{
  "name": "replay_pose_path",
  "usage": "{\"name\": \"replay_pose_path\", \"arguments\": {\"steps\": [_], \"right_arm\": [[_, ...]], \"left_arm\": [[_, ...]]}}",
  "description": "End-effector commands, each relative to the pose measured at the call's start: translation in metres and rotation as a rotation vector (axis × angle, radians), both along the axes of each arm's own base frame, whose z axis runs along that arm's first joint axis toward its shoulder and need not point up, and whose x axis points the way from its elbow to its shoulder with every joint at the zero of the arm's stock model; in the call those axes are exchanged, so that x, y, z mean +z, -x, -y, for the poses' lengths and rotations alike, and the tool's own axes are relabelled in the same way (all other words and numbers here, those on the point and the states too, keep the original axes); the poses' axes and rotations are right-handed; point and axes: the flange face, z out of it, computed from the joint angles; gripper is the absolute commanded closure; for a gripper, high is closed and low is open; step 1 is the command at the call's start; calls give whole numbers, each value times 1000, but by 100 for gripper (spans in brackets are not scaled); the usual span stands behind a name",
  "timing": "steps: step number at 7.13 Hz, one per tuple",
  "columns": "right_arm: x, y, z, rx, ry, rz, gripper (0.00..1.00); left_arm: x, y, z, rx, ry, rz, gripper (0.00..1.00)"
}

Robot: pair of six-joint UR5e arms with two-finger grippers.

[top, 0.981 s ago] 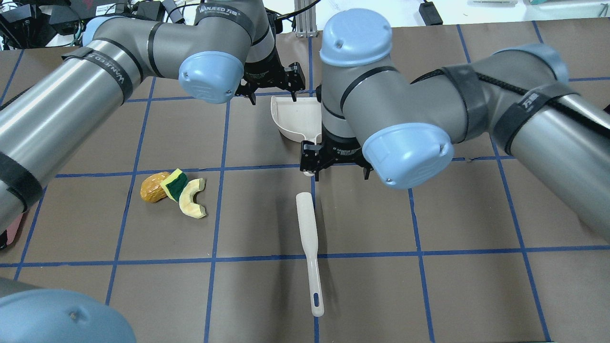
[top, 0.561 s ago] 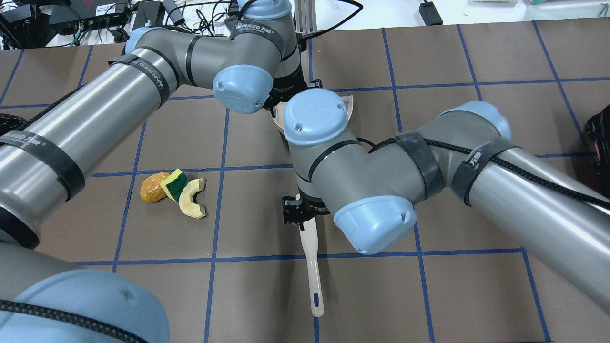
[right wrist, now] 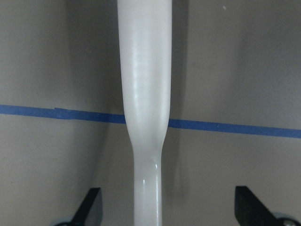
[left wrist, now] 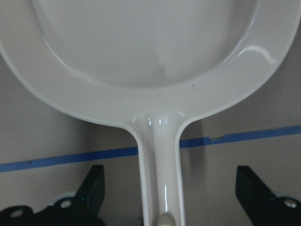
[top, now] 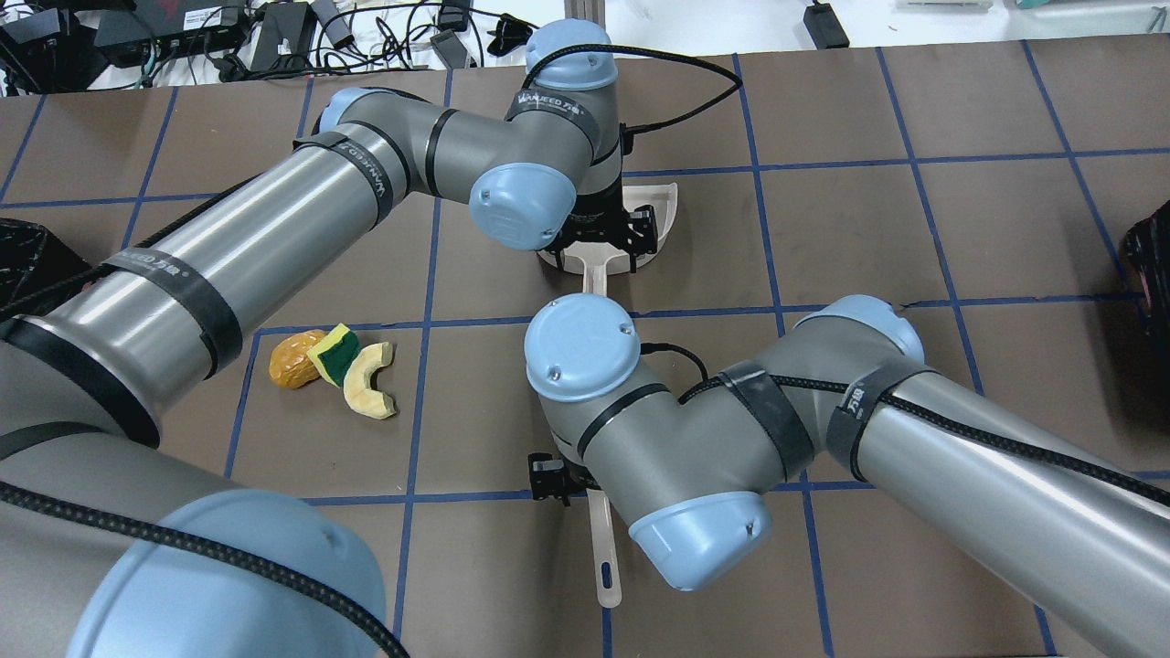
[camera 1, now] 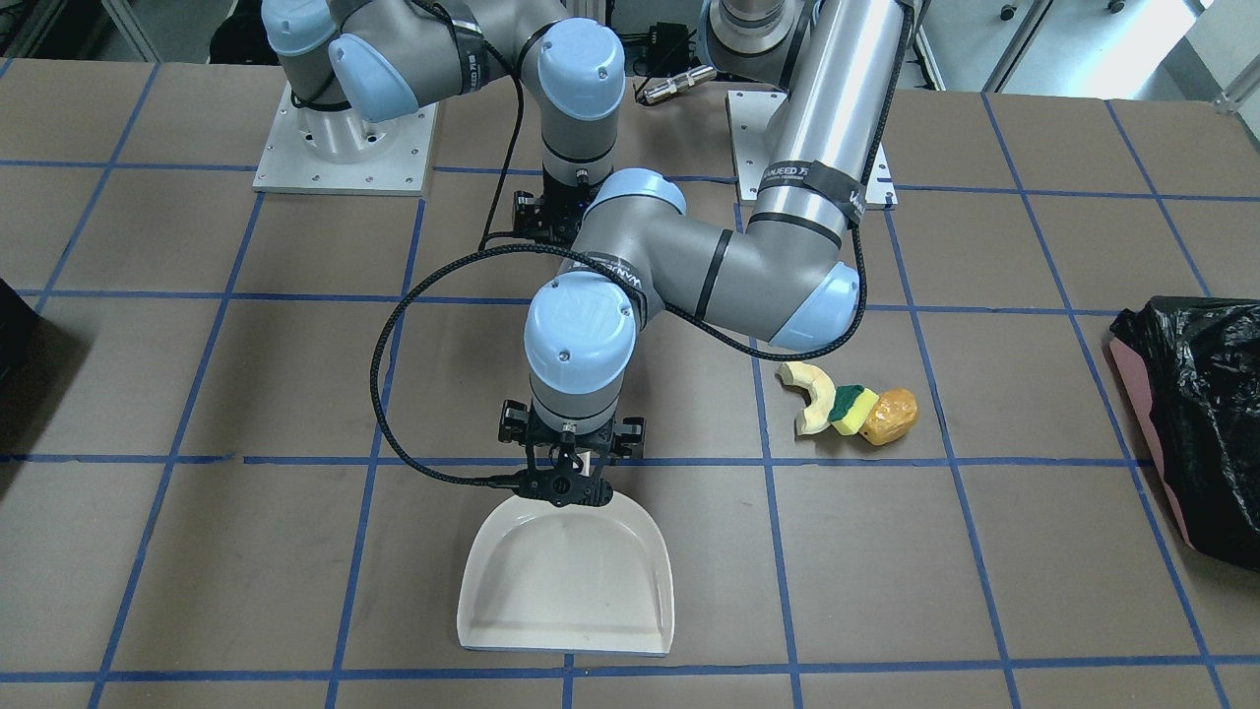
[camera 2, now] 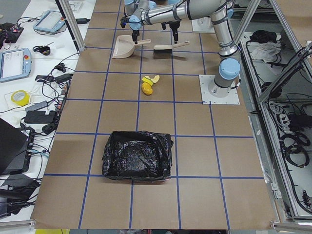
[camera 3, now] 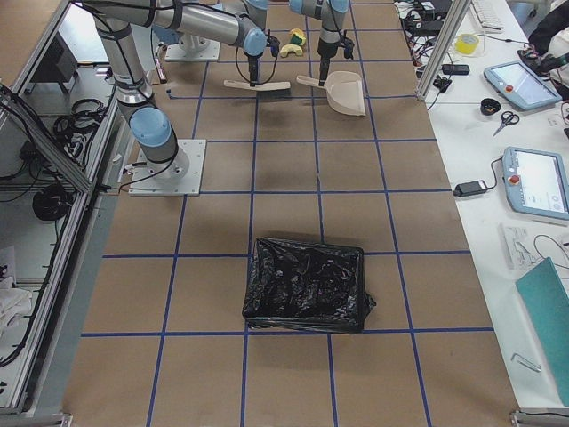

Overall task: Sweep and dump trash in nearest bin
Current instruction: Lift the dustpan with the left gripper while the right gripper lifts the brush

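A cream dustpan (camera 1: 566,581) lies at the table's middle. My left gripper (left wrist: 171,197) is open, jaws wide on either side of the dustpan's handle (top: 594,272), not touching it. A white brush (top: 603,548) lies nearer the robot. My right gripper (right wrist: 171,207) is open astride its handle (right wrist: 143,94) and is mostly hidden under the arm in the overhead view. The trash (top: 334,366), an orange lump, a yellow-green sponge and a pumpkin slice, lies on my left side. The pink-sided bin (camera 1: 1181,414) with a black bag stands at the table's left end.
A second black-bagged container (camera 3: 307,285) stands at the table's right end and shows as a dark shape (top: 1152,256) in the overhead view. Blue tape lines grid the brown table (top: 914,110). My two arms cross close together over the middle.
My right gripper has moved from the dustpan's handle back toward the robot, over the brush's handle. My left gripper has moved right and nearer, over the dustpan's handle.
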Motion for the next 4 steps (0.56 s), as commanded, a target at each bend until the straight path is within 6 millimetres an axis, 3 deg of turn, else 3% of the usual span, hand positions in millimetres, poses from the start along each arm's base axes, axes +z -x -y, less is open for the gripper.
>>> {"name": "replay_pose_path", "arguments": {"steps": [1, 3, 4], "right_arm": [[-15, -6, -19, 6, -10, -17, 8], [-23, -13, -35, -10, -20, -26, 9], [-27, -17, -43, -8, -26, -32, 16]], "left_arm": [[-5, 7, -13, -14, -71, 1, 0], [-3, 5, -21, -52, -116, 7, 0], [-7, 8, -29, -58, -148, 15, 4]]}}
